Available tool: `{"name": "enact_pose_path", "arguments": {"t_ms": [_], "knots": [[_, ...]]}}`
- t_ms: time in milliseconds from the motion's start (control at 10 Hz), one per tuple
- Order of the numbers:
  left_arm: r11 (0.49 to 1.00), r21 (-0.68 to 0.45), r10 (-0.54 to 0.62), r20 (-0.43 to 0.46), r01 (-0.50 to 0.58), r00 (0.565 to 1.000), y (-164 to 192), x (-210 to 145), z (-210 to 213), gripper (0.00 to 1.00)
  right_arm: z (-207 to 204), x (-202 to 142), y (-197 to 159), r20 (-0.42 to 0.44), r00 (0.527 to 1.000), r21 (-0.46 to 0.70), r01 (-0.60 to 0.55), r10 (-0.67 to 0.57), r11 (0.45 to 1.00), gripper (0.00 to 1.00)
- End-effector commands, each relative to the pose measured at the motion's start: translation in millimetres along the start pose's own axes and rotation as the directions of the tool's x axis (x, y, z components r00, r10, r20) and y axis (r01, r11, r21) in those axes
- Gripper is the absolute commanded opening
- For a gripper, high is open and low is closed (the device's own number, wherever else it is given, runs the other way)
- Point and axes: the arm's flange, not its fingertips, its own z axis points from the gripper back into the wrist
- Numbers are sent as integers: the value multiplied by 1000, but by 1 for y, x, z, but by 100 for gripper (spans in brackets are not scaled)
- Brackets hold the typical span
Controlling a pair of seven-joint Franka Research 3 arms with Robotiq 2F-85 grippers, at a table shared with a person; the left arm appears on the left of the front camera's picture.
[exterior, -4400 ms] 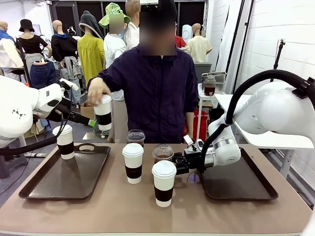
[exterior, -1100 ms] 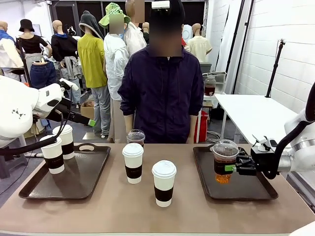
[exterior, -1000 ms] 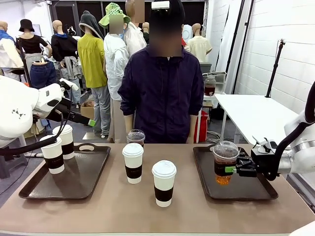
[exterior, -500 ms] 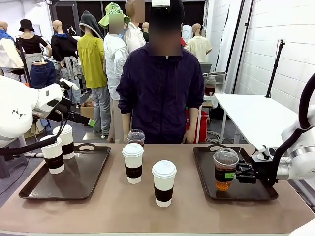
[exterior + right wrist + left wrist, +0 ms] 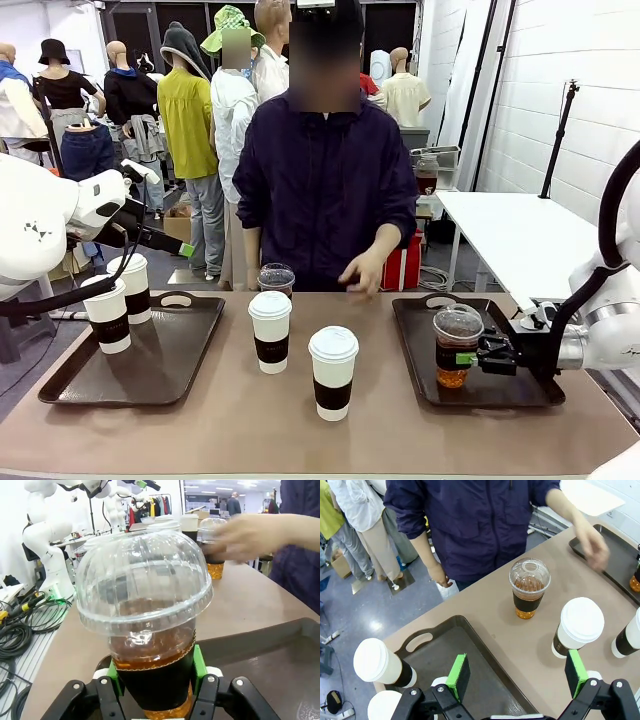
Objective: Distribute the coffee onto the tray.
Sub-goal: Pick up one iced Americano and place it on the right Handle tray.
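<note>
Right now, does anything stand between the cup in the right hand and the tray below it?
Nothing visible does. The right hand is shut on the dome cup, low over the right tray, whose floor there is bare. The person's hand hovers beyond the tray's left rim.

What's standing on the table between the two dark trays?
Three cups, seen in the front view: one white paper cup, a second white paper cup nearer the camera, and a clear dome-lidded cup at the far edge.

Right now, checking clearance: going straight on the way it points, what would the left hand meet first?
Likely bare table beside the tray's rim, short of the clear dome-lidded cup; depth unclear.
</note>
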Motion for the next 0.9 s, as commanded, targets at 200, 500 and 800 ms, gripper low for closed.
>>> {"name": "enact_pose_path", "arguments": {"t_ms": [200, 500, 800], "knots": [[1000, -2, 2, -3, -2, 1000, 1, 0, 0, 100, -2, 0, -6, 10, 1000, -24, 17, -16, 1000, 84], [1000, -2, 2, -3, -2, 1000, 1, 0, 0, 100, 0, 3, -1, -7, 999, -24, 52, -52, 998, 100], [1000, -2, 2, -3, -2, 1000, 1, 0, 0, 100, 10, 7, 8, -29, 996, -29, 85, -86, 996, 100]]}}
